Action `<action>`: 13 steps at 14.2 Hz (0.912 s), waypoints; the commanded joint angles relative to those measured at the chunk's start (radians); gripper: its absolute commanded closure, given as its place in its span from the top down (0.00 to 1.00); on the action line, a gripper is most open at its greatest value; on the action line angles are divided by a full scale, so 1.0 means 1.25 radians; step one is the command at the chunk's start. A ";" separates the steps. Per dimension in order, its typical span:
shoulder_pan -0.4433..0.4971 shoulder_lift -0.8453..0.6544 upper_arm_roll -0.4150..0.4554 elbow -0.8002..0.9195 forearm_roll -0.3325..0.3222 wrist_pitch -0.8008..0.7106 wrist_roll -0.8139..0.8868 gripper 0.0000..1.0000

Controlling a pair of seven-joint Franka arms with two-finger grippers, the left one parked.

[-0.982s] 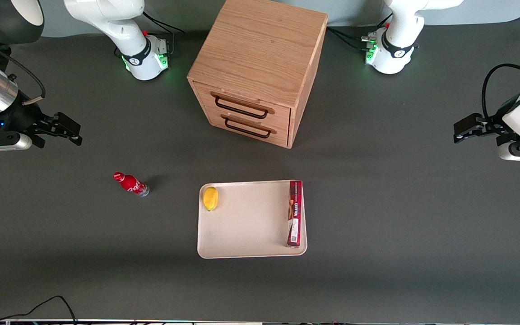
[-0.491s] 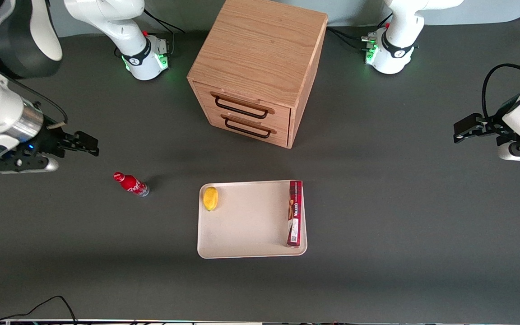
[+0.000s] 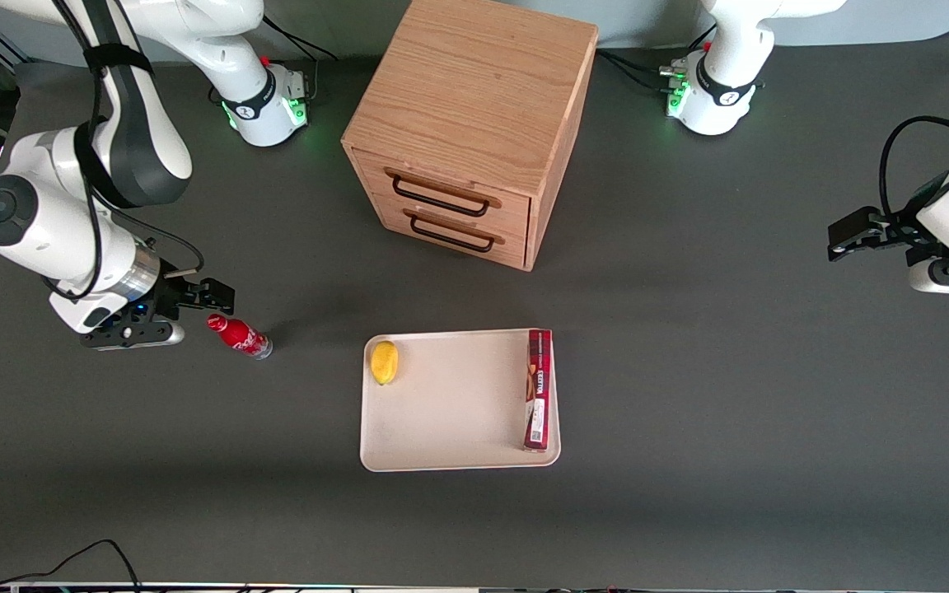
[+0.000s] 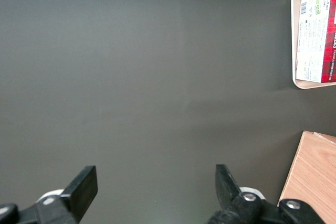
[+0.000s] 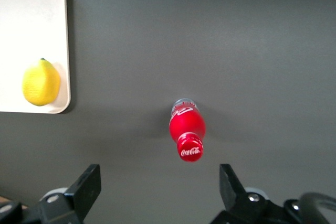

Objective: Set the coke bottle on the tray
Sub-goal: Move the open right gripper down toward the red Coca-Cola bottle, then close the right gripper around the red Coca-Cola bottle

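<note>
The front view shows the whole table point(image 3: 689, 371): one wooden drawer cabinet point(image 3: 474, 123) with two drawers, one tray point(image 3: 450, 412), one coke bottle point(image 3: 240, 335), one lemon point(image 3: 384, 361) and one long red box point(image 3: 539, 389). The coke bottle stands upright on the bare table, apart from the tray, toward the working arm's end. The lemon lies in the tray corner that is closest to the bottle, and the red box lies along the tray edge toward the parked arm's end. The gripper point(image 3: 209, 295) is just beside the bottle's cap in this view, nearer to the front camera than the bottle, but its fingers are hard to read here. The right wrist view gives what the front view does not: the two fingers point(image 5: 86, 184) are spread wide with nothing between them, and the bottle point(image 5: 187, 128) is seen from above, its cap with white lettering pointing at the camera. This view also shows one corner of the tray point(image 5: 64, 51) with the lemon point(image 5: 40, 82) on it. The left wrist view shows only another tray corner point(image 4: 295, 35), the end of the red box point(image 4: 315, 35) and a bit of the cabinet point(image 4: 310, 182).
</note>
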 commanded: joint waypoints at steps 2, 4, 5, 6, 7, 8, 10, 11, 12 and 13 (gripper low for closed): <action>-0.014 -0.010 0.011 -0.085 0.002 0.118 -0.037 1.00; -0.019 0.000 0.011 -0.090 0.002 0.127 -0.075 1.00; -0.025 0.006 0.010 -0.090 0.001 0.128 -0.089 1.00; -0.031 0.010 0.010 -0.090 -0.001 0.132 -0.102 1.00; -0.034 0.012 0.010 -0.092 -0.001 0.137 -0.106 1.00; -0.034 0.016 0.010 -0.093 -0.001 0.140 -0.108 0.99; -0.035 0.028 0.010 -0.113 -0.012 0.183 -0.108 0.98; -0.036 0.028 0.010 -0.125 -0.012 0.206 -0.108 0.97; -0.038 0.030 0.010 -0.134 -0.013 0.218 -0.108 0.96; -0.038 0.033 0.010 -0.136 -0.013 0.229 -0.108 0.94</action>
